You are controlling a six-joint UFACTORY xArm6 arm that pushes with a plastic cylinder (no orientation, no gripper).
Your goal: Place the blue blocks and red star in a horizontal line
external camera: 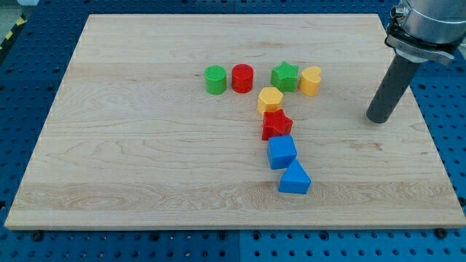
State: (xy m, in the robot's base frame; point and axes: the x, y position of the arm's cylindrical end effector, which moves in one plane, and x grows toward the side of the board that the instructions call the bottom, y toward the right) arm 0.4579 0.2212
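Note:
A red star (277, 124) lies a little right of the board's middle. A blue cube (282, 152) touches it just below, and a blue triangle (294, 178) lies below that, slightly to the right. The three form a short column running down the view. My tip (378, 118) rests on the board near its right edge, well to the right of the red star and apart from every block.
A yellow hexagon (270, 99) sits just above the red star. Above it stands a row: green cylinder (215, 79), red cylinder (242, 78), green star (285, 76), yellow block (311, 81). The wooden board (131, 160) lies on a blue perforated table.

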